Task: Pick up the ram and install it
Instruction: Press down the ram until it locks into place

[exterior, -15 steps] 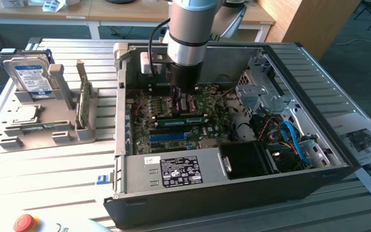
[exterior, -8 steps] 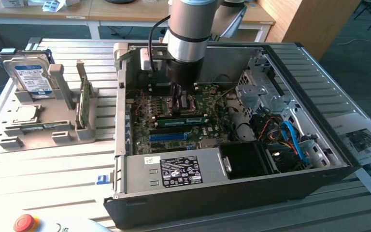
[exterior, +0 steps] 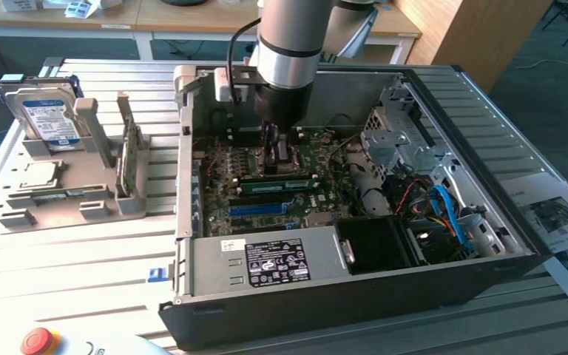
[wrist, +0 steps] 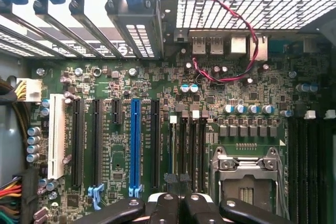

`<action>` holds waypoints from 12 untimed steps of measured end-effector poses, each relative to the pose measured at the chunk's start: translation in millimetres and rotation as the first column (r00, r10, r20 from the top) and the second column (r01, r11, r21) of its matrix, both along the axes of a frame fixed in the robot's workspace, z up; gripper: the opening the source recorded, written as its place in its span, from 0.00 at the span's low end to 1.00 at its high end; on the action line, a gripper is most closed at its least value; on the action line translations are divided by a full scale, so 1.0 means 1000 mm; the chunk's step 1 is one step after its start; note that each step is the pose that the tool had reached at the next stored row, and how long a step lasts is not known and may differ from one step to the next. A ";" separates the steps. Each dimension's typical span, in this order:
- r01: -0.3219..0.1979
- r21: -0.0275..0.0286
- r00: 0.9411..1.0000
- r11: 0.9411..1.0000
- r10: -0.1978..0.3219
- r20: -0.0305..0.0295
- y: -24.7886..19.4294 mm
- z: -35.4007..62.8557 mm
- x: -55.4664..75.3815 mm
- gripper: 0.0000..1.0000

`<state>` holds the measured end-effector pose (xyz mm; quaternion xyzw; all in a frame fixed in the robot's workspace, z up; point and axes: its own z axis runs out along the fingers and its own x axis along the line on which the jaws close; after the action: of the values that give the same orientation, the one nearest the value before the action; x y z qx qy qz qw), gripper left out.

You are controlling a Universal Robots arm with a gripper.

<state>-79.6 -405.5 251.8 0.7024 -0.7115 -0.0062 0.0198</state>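
- Gripper [exterior: 281,145], pressed together and pinching nothing, hangs low inside the computer case [exterior: 481,277], its walls close around.
- Ram [exterior: 282,183], slim green stick, lies on the motherboard [exterior: 316,159] at six o'clock of it.

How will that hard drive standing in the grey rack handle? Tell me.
The hard drive looks metal-cased, so probably stiff and heavy for its size. Standing on edge in the grey rack, it may tip if pushed near its top.
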 end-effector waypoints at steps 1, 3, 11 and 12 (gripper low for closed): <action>0.000 0.000 1.000 1.000 0.000 0.000 0.0000 0.0013 0.000 0.10; 0.000 0.000 1.000 1.000 0.000 0.000 0.0000 0.0043 0.000 0.10; 0.000 0.000 1.000 1.000 0.000 0.000 0.0000 0.0169 0.000 0.10; 0.000 0.000 1.000 1.000 0.000 0.000 0.0000 0.0188 0.000 0.10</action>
<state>-79.6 -405.6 270.5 0.7024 -0.7115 -0.0062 0.0198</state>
